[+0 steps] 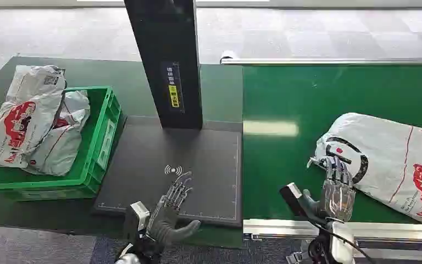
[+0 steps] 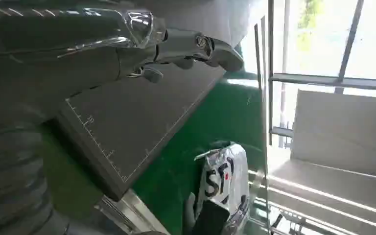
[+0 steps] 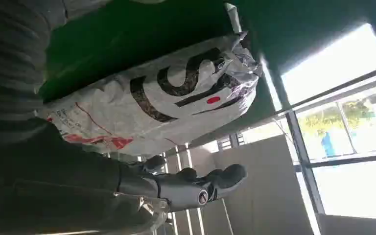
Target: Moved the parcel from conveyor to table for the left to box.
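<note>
the parcel [image 1: 387,159] lies on the green conveyor [image 1: 286,104], so as i judge it the move has not begun: nothing has been lifted and the dark scale plate [image 1: 198,165] on the desk [image 1: 220,88] carries nothing. my right hand [image 1: 336,187] hovers at the near end of the parcel, fingers apart and holding nothing; whether the fingertips touch the bag i cannot tell. my left hand [image 1: 171,212] waits spread and empty over the near edge of the plate. the green crate [image 1: 96,143] to the left already holds other bagged parcels [image 1: 33,121], heaped above its rim. between conveyor and plate runs a straight seam, and a metal rail [image 1: 340,226] borders the conveyor's near side, just by my right wrist. the black post [image 1: 167,60] stands at the plate's far edge, so i judge the open room for setting down is the middle and near part of the plate.
</note>
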You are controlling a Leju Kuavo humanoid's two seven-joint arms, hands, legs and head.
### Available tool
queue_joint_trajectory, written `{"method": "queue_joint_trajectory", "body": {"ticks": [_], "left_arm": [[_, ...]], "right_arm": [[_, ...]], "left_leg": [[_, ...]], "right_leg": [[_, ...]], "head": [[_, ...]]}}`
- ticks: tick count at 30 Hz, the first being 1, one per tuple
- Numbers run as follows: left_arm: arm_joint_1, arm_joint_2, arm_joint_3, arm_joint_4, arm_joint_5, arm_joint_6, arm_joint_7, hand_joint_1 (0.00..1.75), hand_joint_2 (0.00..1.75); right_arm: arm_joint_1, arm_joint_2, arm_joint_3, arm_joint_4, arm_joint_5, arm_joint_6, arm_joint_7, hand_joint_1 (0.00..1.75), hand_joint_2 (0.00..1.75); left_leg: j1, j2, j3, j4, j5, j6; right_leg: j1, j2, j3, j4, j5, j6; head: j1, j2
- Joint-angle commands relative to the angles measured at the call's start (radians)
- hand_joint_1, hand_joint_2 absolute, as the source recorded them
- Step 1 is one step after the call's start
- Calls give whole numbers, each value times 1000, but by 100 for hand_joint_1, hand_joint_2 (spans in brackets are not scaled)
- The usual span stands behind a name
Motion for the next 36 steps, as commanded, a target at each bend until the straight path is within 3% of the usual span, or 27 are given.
{"method": "queue_joint_trajectory", "body": {"ticks": [1,19,21,23,25,36], "left_arm": [[-39,6,-13,70,-7,-3,11,0,175],[-31,7,12,65,-11,-3,13,0,175],[-26,7,15,60,-11,-3,13,0,175],[-19,5,20,55,-11,-1,13,0,175],[-19,6,13,59,-16,-6,13,0,175],[-22,4,2,65,-21,-12,11,0,175]], "right_arm": [[-111,11,-34,171,8,-14,-17,0,175],[-156,10,-42,246,28,-14,-20,0,175],[-163,7,-49,262,14,-14,-30,0,175],[-193,10,-72,338,-81,-11,-126,0,175],[-206,19,-78,358,-115,10,-154,0,175],[-221,30,-65,378,-117,11,-146,0,175]], "left_leg": [[0,0,1,-1,1,0],[0,0,1,-1,0,0],[0,0,1,-1,0,0],[0,0,1,-1,0,0],[0,1,1,-1,1,0],[0,0,1,-1,0,0]], "right_leg": [[0,1,1,-1,1,0],[0,1,1,-2,1,0],[0,1,1,-1,1,0],[0,1,1,-1,1,0],[0,2,1,-2,2,0],[0,1,0,0,1,0]], "head": [[0,0],[0,0],[0,0],[0,0],[0,0],[0,0]]}}
